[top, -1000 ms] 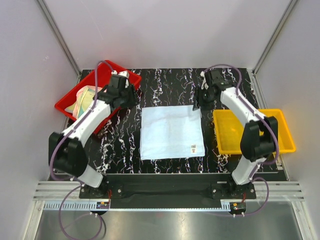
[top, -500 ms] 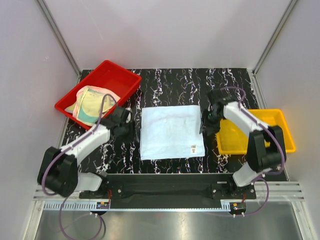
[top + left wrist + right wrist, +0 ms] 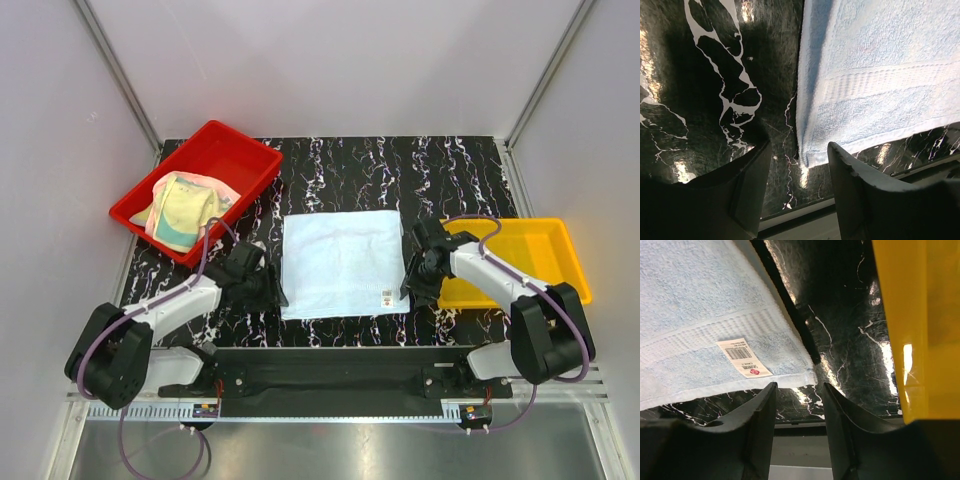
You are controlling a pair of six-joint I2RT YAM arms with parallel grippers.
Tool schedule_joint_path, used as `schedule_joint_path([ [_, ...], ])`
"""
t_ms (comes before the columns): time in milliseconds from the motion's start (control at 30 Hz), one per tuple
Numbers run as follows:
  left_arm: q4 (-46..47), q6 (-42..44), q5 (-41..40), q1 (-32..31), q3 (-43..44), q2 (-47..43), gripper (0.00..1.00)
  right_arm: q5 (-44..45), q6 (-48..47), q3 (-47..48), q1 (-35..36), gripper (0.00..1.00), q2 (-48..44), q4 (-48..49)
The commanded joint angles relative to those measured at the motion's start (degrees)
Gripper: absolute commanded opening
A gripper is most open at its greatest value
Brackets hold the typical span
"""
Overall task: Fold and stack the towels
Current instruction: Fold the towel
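A pale blue-white towel (image 3: pixel 343 262) lies flat in the middle of the black marbled table, its barcode tag (image 3: pixel 386 296) at the near right corner. My left gripper (image 3: pixel 275 293) hangs open at the towel's near left corner. In the left wrist view that corner of the towel (image 3: pixel 875 75) sits just beyond the gap of the left gripper (image 3: pixel 799 150), ungripped. My right gripper (image 3: pixel 410 290) is open at the near right corner. The right wrist view has the towel (image 3: pixel 705 315) and tag (image 3: pixel 744 357) just past the right gripper (image 3: pixel 799 387). More towels (image 3: pixel 185 210) lie heaped in the red tray.
The red tray (image 3: pixel 225 155) stands at the back left, and a yellow tray (image 3: pixel 520 250) holding nothing at the right, close beside my right arm and also filling the right side of the right wrist view (image 3: pixel 920 315). The table's near edge runs just below both grippers.
Both arms have come from the towel's far corners down along its sides to its near corners. The left jaws have spread wider. The towel has not moved.
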Motion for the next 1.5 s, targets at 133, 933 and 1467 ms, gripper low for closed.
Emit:
schedule_joint_path([
  [133,4.87,-3.90,-0.38,-0.34,-4.13,-0.82,0.54,1.24,7.91,-5.16,1.72,0.48,-2.99,7.26],
  [933,-0.74,-5.92,-5.55,-2.89,-5.36,-1.52,0.47,2.12,11.95,-11.76,4.01,0.42,-4.22,13.06],
  [1467,-1.46,-8.73,-5.65,-3.68,-6.68,-3.81,0.50,3.53,12.04,-12.37,4.62,0.46,-7.65,11.04],
])
